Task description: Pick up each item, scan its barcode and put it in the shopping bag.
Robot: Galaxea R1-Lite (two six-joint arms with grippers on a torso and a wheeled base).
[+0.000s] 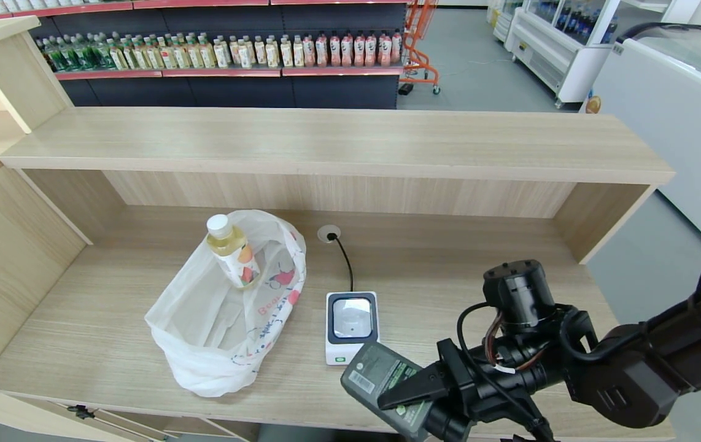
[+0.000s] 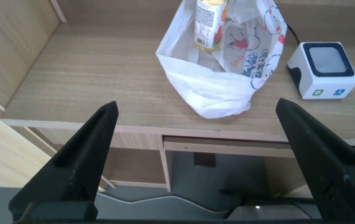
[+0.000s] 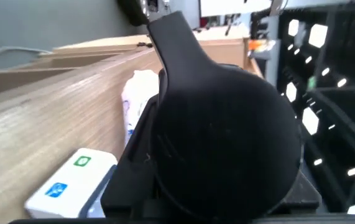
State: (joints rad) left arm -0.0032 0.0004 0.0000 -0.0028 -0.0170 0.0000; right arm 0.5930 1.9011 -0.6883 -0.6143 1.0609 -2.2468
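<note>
- Counter [image 1: 449, 276]: pale wood-grain laminate, with a raised ledge [image 1: 338, 141] along its far side and side panels closing the recess; it carried all the task's things but the packet.
- Shelving [image 1: 221, 52] beyond the counter: dark, red-edged, with a row of small bottles bearing green, yellow and pink labels; print too small to read; an orange trolley [image 1: 421, 43] stood at its end and white freezer cabinets [image 1: 682, 104] to the right.
- Shopping bag [image 1: 191, 362]: thin, translucent white plastic, crumpled, mouth open upward, on the counter's left half; red lettering and a red cartoon print on its side.
- Right gripper [image 1: 409, 393]: black fingers pressed onto a dark packet, held over the counter's near edge.
- Left gripper [image 2: 197, 109]: two black fingers spread wide with nothing between them, over the counter's front edge, the bag beyond it.
- Packet [image 1: 375, 374]: flat, dark grey, rectangular, tilted; a white barcode label [image 1: 363, 382] on its upward face and a green patch near the fingers; just on the near side of the scanner; contact could not be told.
- Bottle [image 1: 232, 250]: clear plastic with pale yellow liquid, white cap, white and orange label; upright inside the bag, at its far side.
- Scanner [image 1: 352, 325]: white box with rounded corners and a dark glass window facing up, green and blue marks on its front; just right of the bag, apart from it.
- Cable [image 1: 345, 261]: black, running from the scanner's back to a round grey grommet [image 1: 329, 232] in the counter.
</note>
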